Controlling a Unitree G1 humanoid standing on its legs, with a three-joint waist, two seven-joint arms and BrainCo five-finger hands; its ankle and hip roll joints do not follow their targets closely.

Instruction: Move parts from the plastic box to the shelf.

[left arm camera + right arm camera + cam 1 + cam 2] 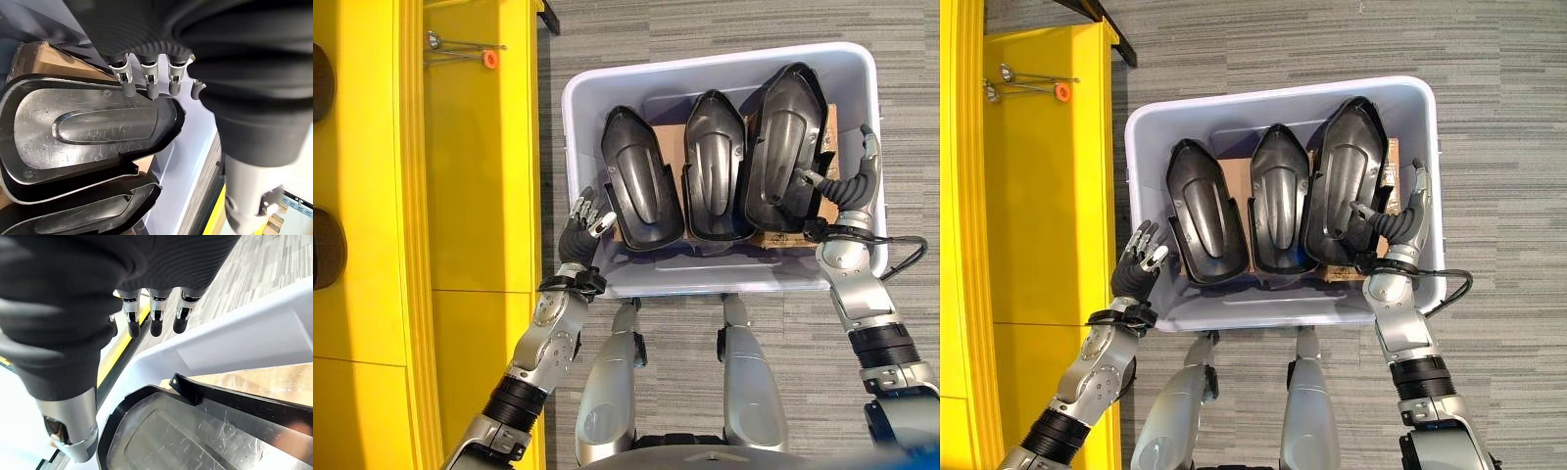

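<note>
Currently on the grey carpeted floor point(705, 29) stands one plastic box point(724, 61), pale lavender-white, rectangular, open-topped, directly in front of the robot.

Contents: three black moulded parts, side by side, each long and shield-shaped, rounded at one end. All three run their long axes near to far, narrow rounded ends pointing to the far wall of the box, wider ends near the robot.
- Left part point(641, 181): tilted slightly, far end leaning left; glossy, scratched, with a raised central rib.
- Middle part point(715, 166): about straight, overlapped along its right edge by the neighbour.
- Right part point(790, 147): largest, reaching nearest the far wall.
Beneath them lies a brown cardboard sheet point(668, 137), showing between and around the parts.

Left hand point(587, 217): at the box's near left corner, fingers straight and loosely spread, dark tips resting on or just above the near edge of the left part; nothing gripped.
Right hand point(1408, 220): inside the box along its right wall, just beside the right part, fingers extended toward the far side, thumb reaching toward the part's rim; nothing clasped.

Left of the box: yellow shelf point(475, 196), flat panels and ribbed edge. On its far portion, a pair of thin metal rods with an orange cap point(490, 59).
</note>
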